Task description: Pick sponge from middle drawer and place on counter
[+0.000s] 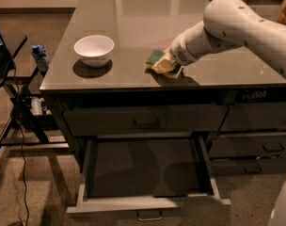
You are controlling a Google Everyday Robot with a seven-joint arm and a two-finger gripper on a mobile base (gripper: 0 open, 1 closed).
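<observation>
The sponge (155, 57), dark green over yellow, lies on the counter (133, 13) near its front edge, right of centre. My gripper (164, 66) comes in from the right on the white arm and sits right at the sponge, low on the counter top and touching or almost touching it. The middle drawer (147, 202) is pulled out below the counter, with a grey front panel and a small loop handle. Its dark floor shows nothing in it.
A white bowl (93, 48) stands on the counter to the left of the sponge. A small black side table (4, 55) and a blue-and-white carton (40, 56) are at the left. A cable (21, 173) runs down to the floor. Shut drawers (260, 147) are on the right.
</observation>
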